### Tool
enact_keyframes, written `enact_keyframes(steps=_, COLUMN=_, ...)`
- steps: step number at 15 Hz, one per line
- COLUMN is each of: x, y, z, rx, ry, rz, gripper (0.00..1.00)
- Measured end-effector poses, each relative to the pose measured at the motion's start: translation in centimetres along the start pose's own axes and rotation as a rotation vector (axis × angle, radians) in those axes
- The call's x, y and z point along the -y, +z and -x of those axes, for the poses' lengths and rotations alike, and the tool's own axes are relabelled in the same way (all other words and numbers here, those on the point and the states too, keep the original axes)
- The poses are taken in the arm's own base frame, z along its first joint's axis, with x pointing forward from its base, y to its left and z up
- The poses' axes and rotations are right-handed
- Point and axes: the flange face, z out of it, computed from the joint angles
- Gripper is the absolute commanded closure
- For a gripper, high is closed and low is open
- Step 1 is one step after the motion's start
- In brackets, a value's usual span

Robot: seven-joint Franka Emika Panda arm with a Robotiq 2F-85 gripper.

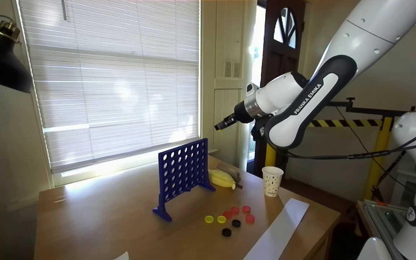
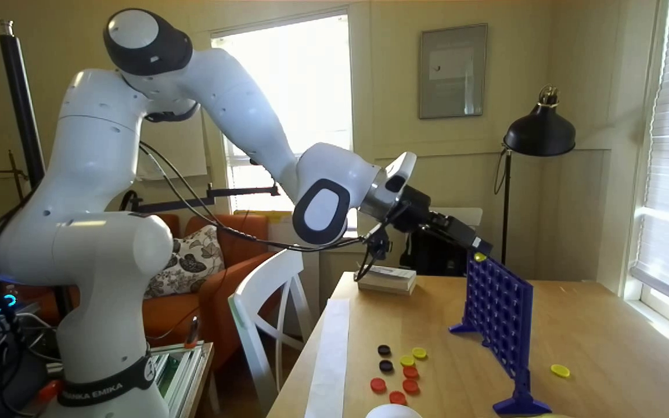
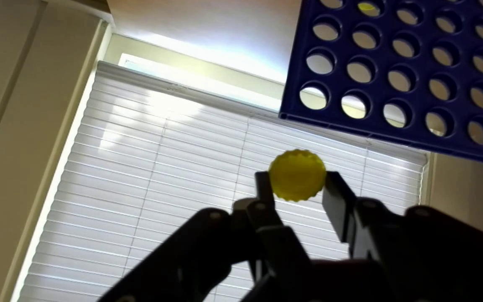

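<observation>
The gripper (image 3: pixel 299 180) pinches a yellow disc (image 3: pixel 297 174) in its fingers (image 3: pixel 338 205), above the table (image 1: pixel 96 224). The blue rack (image 3: pixel 421 85) stands upright near it, its top edge apart from the disc in the wrist view. On the table by the rack lie red, black and yellow pieces (image 1: pixel 227 214); farther off, a cup (image 1: pixel 272 182), a white strip (image 1: pixel 279 227) and, behind, blinds (image 1: pixel 121 83). The arm (image 2: pixel 238 107) rises high, bends over and slants down to the gripper.

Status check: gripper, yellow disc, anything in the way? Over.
Gripper closed on yellow disc. Disc aloft, apart from blue rack. Rack's top edge close by, possibly in the way.
</observation>
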Motion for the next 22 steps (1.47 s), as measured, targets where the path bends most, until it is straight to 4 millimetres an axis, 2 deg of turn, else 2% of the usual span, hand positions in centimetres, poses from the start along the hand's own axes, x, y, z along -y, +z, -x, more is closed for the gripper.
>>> enact_keyframes(steps=3, x=-0.4, y=0.7, z=0.2, rx=-0.026, ry=0.011, rz=0.0, gripper=0.9)
enact_keyframes(steps=6, x=-0.1, y=1.8, z=0.5, rx=-0.052, ry=0.018, rz=-0.015, gripper=0.9)
enact_keyframes(steps=7, x=0.2, y=2.2, z=0.6, rx=-0.061, ry=0.022, rz=-0.023, gripper=0.65)
enact_keyframes(steps=10, x=0.3, y=3.0, z=0.4, rx=-0.078, ry=0.037, rz=-0.038, gripper=0.65)
enact_keyframes(steps=13, x=0.3, y=3.1, z=0.1, rx=-0.083, ry=0.042, rz=-0.04, gripper=0.65)
enact_keyframes(steps=14, x=0.3, y=3.1, z=0.1, rx=-0.083, ry=0.042, rz=-0.041, gripper=0.9)
enact_keyframes(steps=22, x=-0.6, y=3.8, z=0.7, rx=-0.073, ry=0.028, rz=-0.014, gripper=0.9)
